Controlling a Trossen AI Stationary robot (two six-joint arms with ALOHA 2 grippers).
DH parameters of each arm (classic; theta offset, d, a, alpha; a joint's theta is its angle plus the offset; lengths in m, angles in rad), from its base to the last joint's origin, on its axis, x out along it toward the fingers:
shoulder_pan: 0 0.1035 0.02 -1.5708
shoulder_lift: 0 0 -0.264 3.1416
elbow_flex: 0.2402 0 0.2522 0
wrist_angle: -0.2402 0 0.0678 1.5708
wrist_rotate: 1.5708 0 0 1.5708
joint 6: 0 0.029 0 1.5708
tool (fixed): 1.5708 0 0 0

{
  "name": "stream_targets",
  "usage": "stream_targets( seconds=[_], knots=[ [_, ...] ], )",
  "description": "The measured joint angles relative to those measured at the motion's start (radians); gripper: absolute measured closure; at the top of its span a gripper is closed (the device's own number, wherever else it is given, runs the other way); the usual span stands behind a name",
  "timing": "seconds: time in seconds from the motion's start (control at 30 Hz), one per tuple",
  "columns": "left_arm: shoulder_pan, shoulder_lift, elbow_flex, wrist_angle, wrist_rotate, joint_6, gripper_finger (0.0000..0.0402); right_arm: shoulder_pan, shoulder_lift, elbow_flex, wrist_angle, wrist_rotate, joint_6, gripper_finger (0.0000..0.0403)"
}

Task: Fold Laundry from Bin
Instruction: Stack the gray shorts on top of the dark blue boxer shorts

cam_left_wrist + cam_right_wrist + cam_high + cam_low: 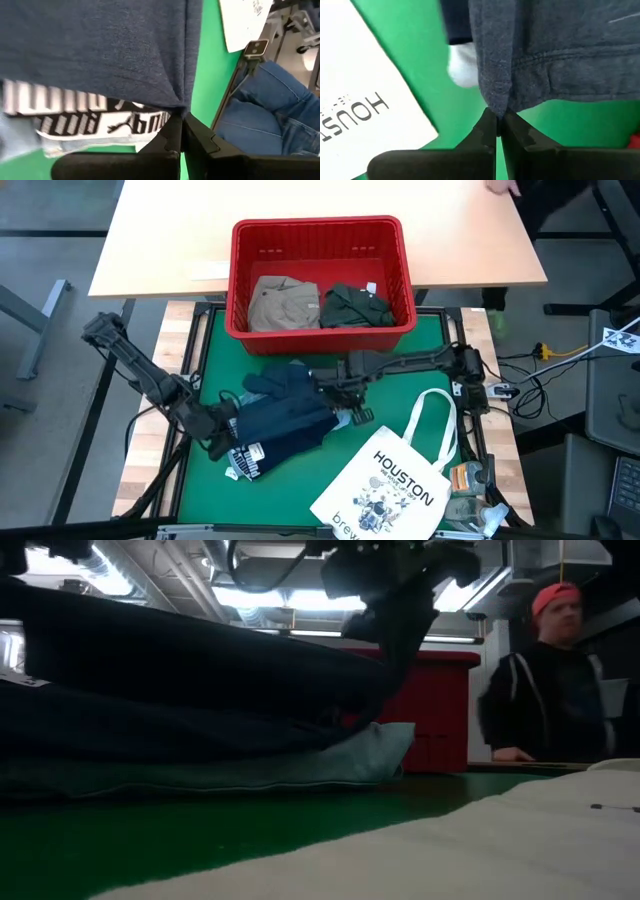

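A navy garment [290, 415] is held up between my two grippers over the middle of the green mat, above a light blue denim piece [300, 768]. My left gripper [228, 432] is shut on its left end, next to a black-and-white lettered waistband [90, 120]. My right gripper [345, 395] is shut on its right end and points down. The red bin [320, 275] stands at the far edge. A khaki garment [283, 305] and a dark green one [355, 305] lie in it. My left gripper pinches a gathered fold of the navy cloth [180, 107] between its two fingertips [172, 131], coming slantwise from above on the table's left side. The cloth runs away from the fingers, drawn into creases at the pinch. My right gripper pinches a bunched edge of the navy cloth [495, 102], beside a stitched hem [540, 62], between its two fingertips [487, 125] from above. The cloth [200, 660] runs from this hold across to my left gripper, held up above the denim.
A white tote bag printed HOUSTON [395, 480] lies on the mat's near right corner, close to my right gripper. A wooden table [160, 240] stands behind the bin. A person in a red cap [555, 670] stands beyond the table's far right.
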Motion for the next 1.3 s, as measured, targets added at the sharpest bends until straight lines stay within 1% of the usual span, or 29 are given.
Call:
stream_targets(
  seconds=[0.17, 0.27, 0.37, 0.5, 0.7, 0.9, 1.03, 1.17, 1.23, 1.3],
  knots=[
    [-0.034, 0.080, 0.000, 0.073, 0.013, -0.028, 0.0401, 0.049, 0.007, 0.000, 0.010, 0.003, 0.002, 0.0396],
    [-0.047, 0.125, 0.000, 0.129, 0.029, -0.031, 0.0401, 0.067, 0.018, -0.003, 0.019, 0.008, 0.032, 0.0396],
    [-0.057, 0.167, 0.000, 0.175, 0.052, -0.031, 0.0401, 0.084, 0.027, -0.027, 0.033, 0.009, 0.043, 0.0396],
    [-0.068, 0.211, 0.000, 0.206, 0.054, -0.031, 0.0401, 0.099, 0.027, -0.074, 0.052, 0.016, 0.049, 0.0396],
    [-0.069, 0.243, 0.000, 0.243, 0.056, -0.034, 0.0387, 0.116, 0.027, -0.103, 0.048, 0.011, 0.107, 0.0395],
    [-0.070, 0.255, 0.000, 0.254, 0.115, -0.031, 0.0369, 0.113, 0.027, -0.106, 0.034, 0.011, 0.109, 0.0395],
    [-0.071, 0.257, 0.000, 0.254, 0.119, -0.030, 0.0357, 0.113, 0.027, -0.106, 0.043, 0.010, 0.109, 0.0395],
    [-0.070, 0.257, 0.000, 0.258, 0.063, 0.021, 0.0332, 0.113, 0.027, -0.106, 0.046, 0.010, 0.109, 0.0382],
    [-0.070, 0.257, 0.000, 0.260, 0.015, 0.059, 0.0313, 0.113, 0.027, -0.106, 0.049, 0.009, 0.109, 0.0365],
    [-0.070, 0.257, 0.000, 0.273, -0.060, 0.116, 0.0292, 0.113, 0.027, -0.106, 0.051, 0.009, 0.109, 0.0343]
  ],
)
